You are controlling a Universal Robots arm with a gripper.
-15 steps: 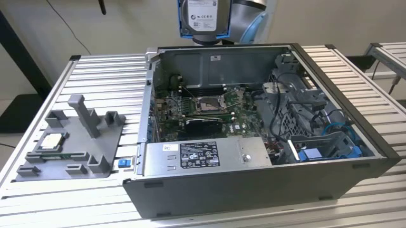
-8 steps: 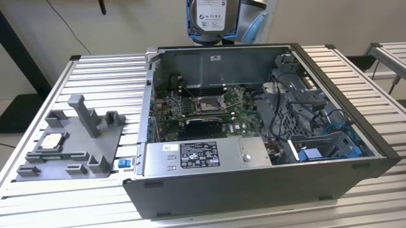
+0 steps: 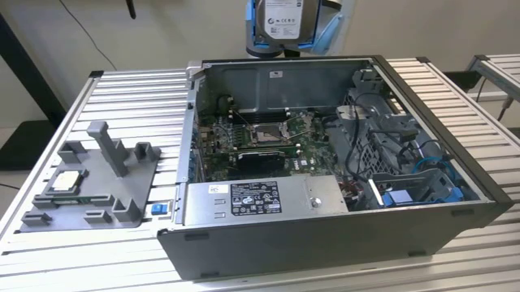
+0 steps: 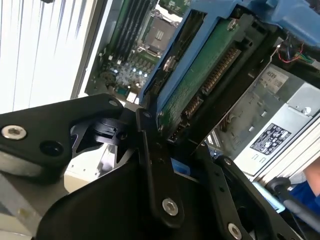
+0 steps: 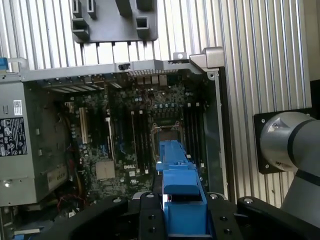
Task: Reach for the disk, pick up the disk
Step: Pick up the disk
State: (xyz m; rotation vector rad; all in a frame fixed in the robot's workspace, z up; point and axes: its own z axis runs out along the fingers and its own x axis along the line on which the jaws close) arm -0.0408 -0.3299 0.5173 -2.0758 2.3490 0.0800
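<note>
The open computer case (image 5: 115, 67) lay on the slatted metal table (image 5: 260, 55), its motherboard (image 5: 140, 130) in plain sight. The blue frame of the disk (image 5: 181, 197) stood between the gripper's (image 5: 182, 220) black fingers (image 5: 149, 220). A grey fixture (image 5: 112, 20) sat on the table beside the case.

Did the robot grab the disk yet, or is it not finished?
It looks finished. The disk, in its blue frame, is up in the air above the open computer case in the exterior view, so reaching and lifting look done. In the second wrist view the gripper is clamped on the disk's end. Nothing of the pickup seems left.
</note>
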